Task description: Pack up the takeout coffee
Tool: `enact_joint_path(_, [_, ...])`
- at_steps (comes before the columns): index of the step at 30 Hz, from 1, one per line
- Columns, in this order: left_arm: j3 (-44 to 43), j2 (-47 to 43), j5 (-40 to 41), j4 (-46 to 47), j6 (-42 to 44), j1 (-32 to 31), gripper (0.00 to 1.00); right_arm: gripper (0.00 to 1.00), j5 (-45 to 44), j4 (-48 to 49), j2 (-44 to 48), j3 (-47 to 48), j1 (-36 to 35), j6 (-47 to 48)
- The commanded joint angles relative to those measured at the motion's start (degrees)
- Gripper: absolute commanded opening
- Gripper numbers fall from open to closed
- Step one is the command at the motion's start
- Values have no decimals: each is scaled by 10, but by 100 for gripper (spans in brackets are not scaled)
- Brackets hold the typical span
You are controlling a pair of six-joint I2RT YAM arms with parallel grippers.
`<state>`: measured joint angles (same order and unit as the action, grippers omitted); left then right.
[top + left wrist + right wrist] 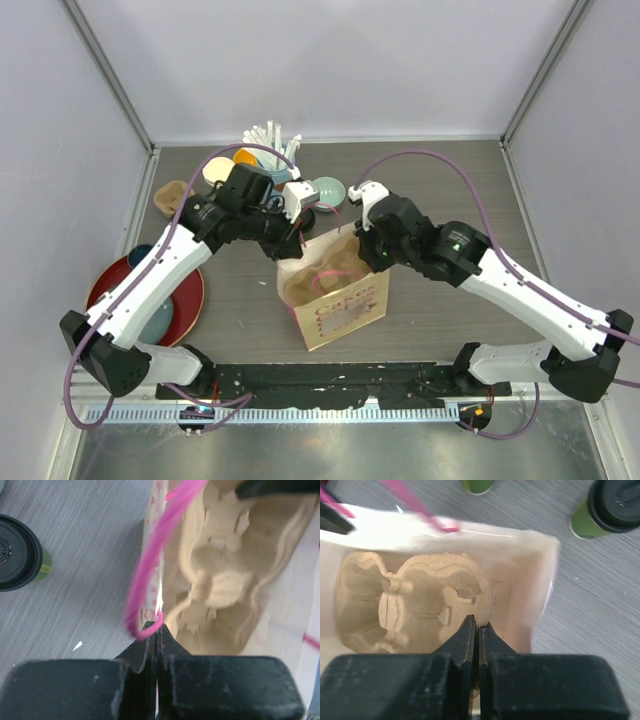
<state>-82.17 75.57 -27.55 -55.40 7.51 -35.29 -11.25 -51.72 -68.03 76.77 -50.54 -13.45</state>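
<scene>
Kraft-paper bag (340, 305) with pink rope handles stands mid-table, holding a moulded pulp cup carrier (415, 600). The left gripper (157, 625) is pinched tight on the bag's rim beside a handle, and the right gripper (476, 625) is closed on the carrier's edge. A black-lidded green paper cup (607, 507) and a second green cup (477, 485) stand outside the bag, just beyond it toward the table's far edge.

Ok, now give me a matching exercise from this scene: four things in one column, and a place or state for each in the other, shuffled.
1 cup carrier
2 red plate
3 white straws
4 green cup

A left edge of the table
B back of the table
C inside the paper bag
D capped with a black lid

Pairs: 1-C, 2-A, 3-B, 4-D
</scene>
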Motion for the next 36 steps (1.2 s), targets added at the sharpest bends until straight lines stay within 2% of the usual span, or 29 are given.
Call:
enact_joint_path(1, [11, 9, -15, 43, -43, -5, 0, 1, -30, 34, -30, 28, -39, -43])
enact_joint_path(9, [4, -2, -22, 33, -46, -5, 0, 1, -31, 63, -24, -52, -38, -112])
enact_joint_path(18, [-16, -11, 29, 23, -62, 9, 0, 1, -68, 36, -4, -113, -35, -153])
enact_joint_path(24, [-3, -10, 18, 38, -72, 9, 0, 1, -24, 62, -68, -97, -36, -151])
enact_joint_path(27, [1, -13, 18, 41, -72, 8, 0, 2, -46, 43, -77, -95, -36, -162])
enact_joint_path(29, [-1, -15, 21, 37, -68, 9, 0, 5, -67, 18, -71, -94, -36, -170])
enact_joint_path(32, [-6, -14, 30, 33, -65, 9, 0, 22, -73, 7, -62, -86, -36, -165])
enact_joint_path(33, [-9, -15, 32, 32, -62, 9, 0, 30, -70, 7, -60, -81, -35, -162])
enact_joint_path(36, [-11, -16, 35, 28, -54, 8, 0, 41, -58, 6, -54, -59, -37, -143])
